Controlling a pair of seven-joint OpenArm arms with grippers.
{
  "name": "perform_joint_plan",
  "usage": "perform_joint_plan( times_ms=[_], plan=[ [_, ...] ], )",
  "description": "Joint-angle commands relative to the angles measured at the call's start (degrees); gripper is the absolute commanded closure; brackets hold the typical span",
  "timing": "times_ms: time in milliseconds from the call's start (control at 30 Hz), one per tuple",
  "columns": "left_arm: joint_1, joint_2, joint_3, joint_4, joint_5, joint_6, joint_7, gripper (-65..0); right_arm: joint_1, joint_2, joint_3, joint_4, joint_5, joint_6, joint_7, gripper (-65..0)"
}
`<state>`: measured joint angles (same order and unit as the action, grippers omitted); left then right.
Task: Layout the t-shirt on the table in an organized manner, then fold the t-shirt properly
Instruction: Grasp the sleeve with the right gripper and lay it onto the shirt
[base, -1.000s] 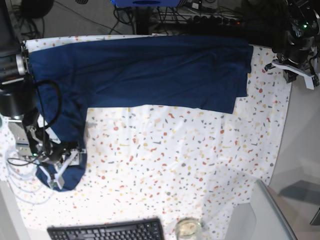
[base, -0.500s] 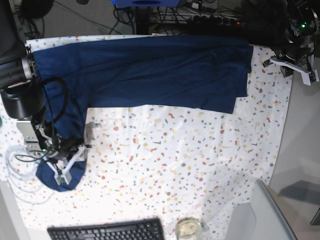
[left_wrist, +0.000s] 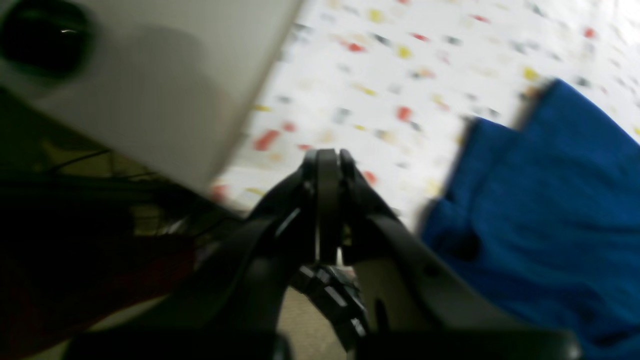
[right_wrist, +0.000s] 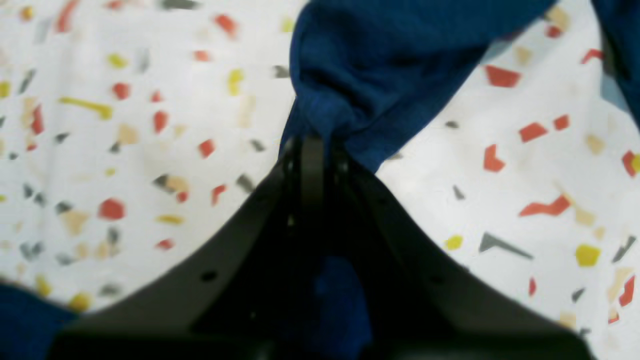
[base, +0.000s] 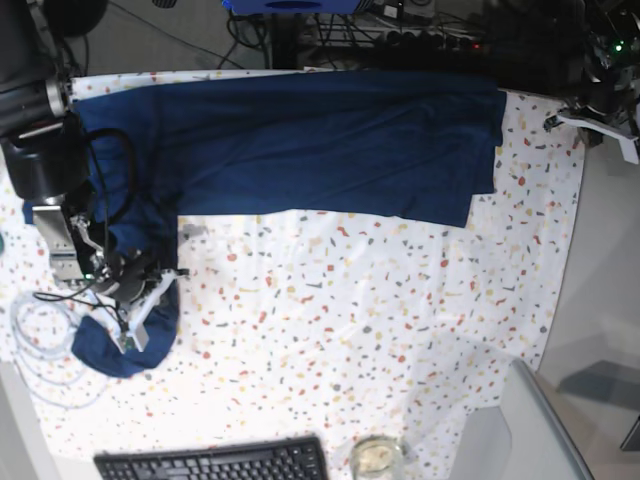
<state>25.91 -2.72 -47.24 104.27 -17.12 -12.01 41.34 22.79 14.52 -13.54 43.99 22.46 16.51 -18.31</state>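
The dark navy t-shirt lies spread along the far side of the speckled table. One end hangs down the left side to a rumpled lobe. My right gripper is over that end. The right wrist view shows it shut on a pinched bunch of the t-shirt, just above the table. My left gripper is off the table's far right corner. In its own blurred view it is shut on nothing, with the t-shirt's corner to its right.
A black keyboard and a glass jar sit at the near edge. White cables coil by the left edge. A grey panel stands at the near right. Dark cables and gear run behind the far edge.
My right gripper has gone from open to shut on the shirt's lower left end and shifted up and slightly right. The left arm has drawn away toward the far right.
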Motion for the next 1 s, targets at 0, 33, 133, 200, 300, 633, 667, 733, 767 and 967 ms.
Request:
perform_joint_plan(
  times_ms=[0, 33, 133, 200, 300, 633, 667, 733, 767, 967],
  plan=[
    [0.24, -0.93, -1.24, 0.92, -0.24, 0.10, -1.12, 0.0, 0.55, 0.99, 1.80, 4.58, 0.53, 0.06, 0.06, -0.2],
    [0.24, -1.45, -1.86, 0.92, -0.24, 0.10, -1.12, 0.0, -1.20, 1.17, 3.12, 9.07, 0.53, 0.06, -2.40, -0.2],
    [0.24, -2.33, -2.82, 0.92, -0.24, 0.10, -1.12, 0.0, -5.86, 1.17, 6.55, 20.41, 0.53, 0.06, -9.52, -0.2],
    [0.33, -2.33, -2.82, 0.92, -0.06, 0.10, -1.12, 0.0, -9.64, 1.17, 8.13, 27.97, 0.53, 0.06, -13.83, -0.2],
    [0.24, -2.33, -2.56, 0.92, 0.03, 0.10, -1.12, 0.0, -14.83, 0.82, 9.19, 38.78, 0.53, 0.06, -18.13, -0.2],
    [-0.90, -2.33, -2.38, -0.22, 0.20, 0.10, -1.03, 0.0, -28.37, 0.64, 9.28, 63.75, 0.62, -0.21, -31.23, -0.2],
    [-0.90, -2.33, -2.38, -0.58, 0.20, 0.10, -1.03, 0.0, -29.51, 0.64, 9.19, 64.89, 0.71, -0.21, -31.85, -0.2],
    [-0.90, -2.33, -2.38, -1.02, 0.20, 0.10, -1.03, 0.0, -31.53, 0.64, 9.01, 65.95, 0.79, -0.21, -32.82, -0.2],
    [-0.90, -2.33, -2.38, -1.28, 0.20, 0.10, -1.03, 0.0, -32.50, 0.64, 9.01, 65.95, 0.79, -0.21, -32.90, -0.2],
    [-0.90, -2.33, -2.38, -1.98, 0.20, 0.10, -1.03, 0.0, -38.04, -2.26, 9.10, 65.60, 0.71, -0.03, -32.55, -0.8]
  ],
)
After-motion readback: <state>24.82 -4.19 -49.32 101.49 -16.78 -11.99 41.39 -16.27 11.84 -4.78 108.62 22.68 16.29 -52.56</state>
